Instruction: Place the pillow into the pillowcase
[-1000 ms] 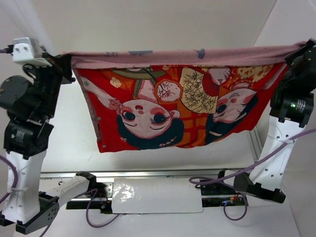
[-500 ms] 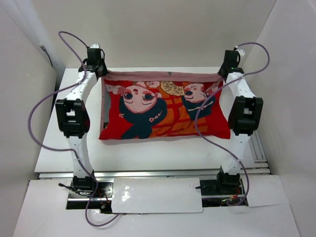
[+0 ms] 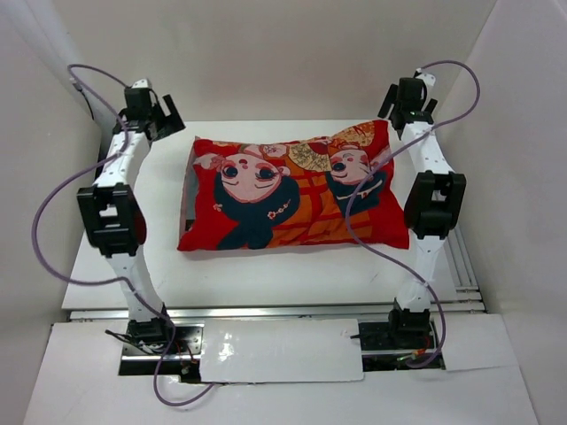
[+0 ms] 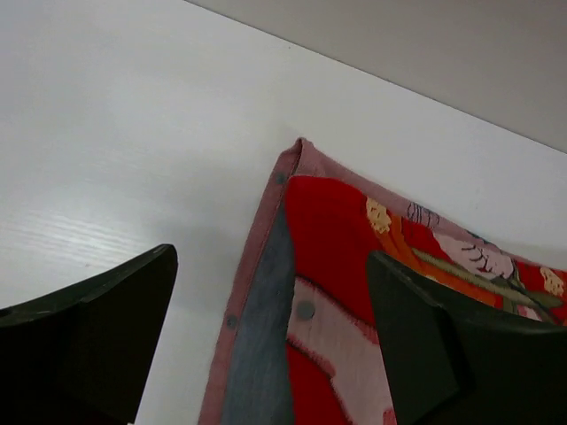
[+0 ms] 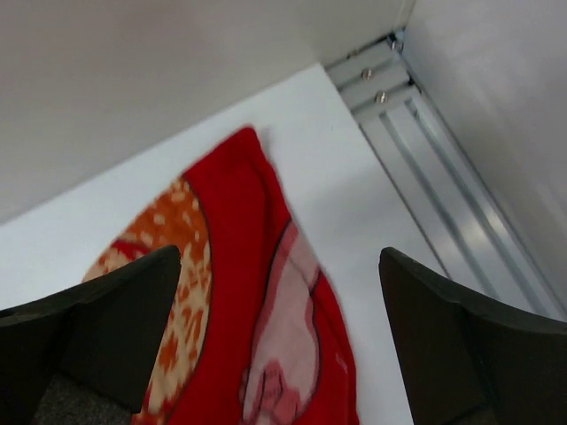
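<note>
The red pillowcase (image 3: 292, 199) with two black-haired dolls lies flat on the white table (image 3: 266, 274), thin and loosely creased. The pillow itself is not in view. My left gripper (image 3: 164, 119) hangs open just above and outside the case's far left corner. In the left wrist view that corner (image 4: 337, 221) shows a dull pink hem with snaps below my open left gripper (image 4: 270, 257). My right gripper (image 3: 403, 102) stands open above the far right corner. The right wrist view has red cloth (image 5: 230, 230) lying loose under my open right gripper (image 5: 282, 252). Neither gripper touches the fabric.
White walls close in the table at the back and on both sides. An aluminium rail (image 3: 462, 257) runs along the table's right edge, also seen in the right wrist view as a rail (image 5: 425, 168). Purple cables (image 3: 53, 212) loop off both arms. A white plate (image 3: 279, 350) lies between the bases.
Both grippers have opened and let go of the pillowcase's far edge. The case has dropped flat on the table, and both wrists have come down and closer together.
</note>
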Tool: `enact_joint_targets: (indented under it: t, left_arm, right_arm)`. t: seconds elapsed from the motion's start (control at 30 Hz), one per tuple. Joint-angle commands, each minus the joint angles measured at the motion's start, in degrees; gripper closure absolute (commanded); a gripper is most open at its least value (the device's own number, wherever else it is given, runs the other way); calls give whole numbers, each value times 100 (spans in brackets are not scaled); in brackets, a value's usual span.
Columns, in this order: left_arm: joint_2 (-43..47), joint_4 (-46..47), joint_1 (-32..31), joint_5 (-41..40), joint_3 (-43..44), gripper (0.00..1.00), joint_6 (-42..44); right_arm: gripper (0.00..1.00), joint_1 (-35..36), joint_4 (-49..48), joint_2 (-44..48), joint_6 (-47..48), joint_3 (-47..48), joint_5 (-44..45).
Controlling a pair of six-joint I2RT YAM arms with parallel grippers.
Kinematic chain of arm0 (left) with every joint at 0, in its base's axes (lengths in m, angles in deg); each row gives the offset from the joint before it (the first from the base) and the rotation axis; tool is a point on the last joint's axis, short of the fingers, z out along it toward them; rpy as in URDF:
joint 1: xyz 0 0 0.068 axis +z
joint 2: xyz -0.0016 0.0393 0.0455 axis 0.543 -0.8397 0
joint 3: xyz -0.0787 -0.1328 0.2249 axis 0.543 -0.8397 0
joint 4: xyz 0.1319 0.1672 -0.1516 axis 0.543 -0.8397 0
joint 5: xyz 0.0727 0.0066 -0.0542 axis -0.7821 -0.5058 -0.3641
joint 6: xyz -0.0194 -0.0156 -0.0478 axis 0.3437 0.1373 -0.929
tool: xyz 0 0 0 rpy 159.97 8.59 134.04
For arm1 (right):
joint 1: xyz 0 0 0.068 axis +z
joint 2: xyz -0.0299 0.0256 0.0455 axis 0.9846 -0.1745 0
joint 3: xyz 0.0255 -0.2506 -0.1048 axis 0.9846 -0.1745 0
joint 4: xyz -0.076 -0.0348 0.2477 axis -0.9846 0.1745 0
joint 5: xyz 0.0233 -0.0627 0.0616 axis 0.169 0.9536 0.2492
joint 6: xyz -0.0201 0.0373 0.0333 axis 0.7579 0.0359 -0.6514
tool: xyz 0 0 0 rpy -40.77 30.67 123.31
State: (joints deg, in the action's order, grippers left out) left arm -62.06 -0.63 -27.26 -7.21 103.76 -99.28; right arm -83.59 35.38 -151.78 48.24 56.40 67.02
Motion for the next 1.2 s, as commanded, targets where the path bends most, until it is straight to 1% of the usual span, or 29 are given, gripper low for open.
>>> enact_joint_targets:
  t: [0.0,0.03,0.07,0.1,0.13,0.17,0.2,0.23,0.27,0.3,0.33,0.43,0.5,0.57,0.63,0.67,0.77,0.83,0.93,1.0,1.1,1.17]
  left_arm:
    - [1297,20,158,750,-1279,0,-75]
    - [1561,20,158,951,-1696,0,-22]
    - [1833,211,158,1205,-2135,0,-22]
    - [2358,709,158,2052,-3062,0,170]
    - [2607,949,158,2478,-3497,0,171]
    - [2835,1221,158,3196,-3902,0,171]
    - [3255,1485,158,3386,-4628,0,111]
    - [3425,1696,158,3492,-4896,0,110]
    - [3566,1751,106,3493,-5125,0,110]
    - [3785,1751,105,3493,-5467,0,110]
    - [3848,1821,27,3493,-5610,2,110]
    - [3848,1769,-35,3484,-5847,5,163]
    - [3761,1769,-88,3371,-5848,7,215]
    - [3638,1708,-88,3370,-5848,14,215]
    - [3514,1655,-141,3370,-5708,26,285]
    - [3462,1655,-141,3370,-5708,37,286]
    - [3462,1655,-141,3318,-5655,45,286]
    - [3462,1585,-141,3265,-5603,43,355]
    - [3383,1374,-141,3064,-5454,28,408]
    - [3217,1373,-194,3062,-5453,25,409]
    - [3032,1373,-255,3001,-5400,25,461]
    - [2909,1373,-255,3001,-5243,31,461]
  right_arm:
    - [0,293,426,1138,-1,-406,48]
    - [0,433,480,1296,-1,-869,49]
    - [0,513,481,1463,-62,-1152,49]
    - [0,609,403,1821,-115,-1433,136]
    - [1,784,341,1990,-116,-2002,137]
    - [1,873,340,2157,-281,-2260,197]
    - [1,952,262,2498,-370,-2471,198]
    - [3,1066,157,2658,-371,-2882,33]
    - [3,1145,156,2956,-432,-3078,-21]
    - [4,1216,95,3089,-432,-3236,-117]
    - [4,1338,94,3186,-432,-3490,-118]
    - [4,1471,234,3486,-546,-3764,-13]
    - [5,1646,235,3591,-546,-3967,-13]
    - [5,1717,296,3679,-599,-4072,39]
    - [5,1770,410,3811,-599,-4143,92]
    - [5,1770,411,3864,-599,-4195,145]
    - [5,1822,411,3917,-599,-4310,145]
    - [5,1823,411,3969,-599,-4310,93]
    - [6,1823,411,4031,-599,-4372,93]
    - [6,1823,472,4083,-599,-4372,93]
    - [6,1823,472,4084,-599,-4372,93]
    - [6,1823,524,4136,-599,-4424,145]
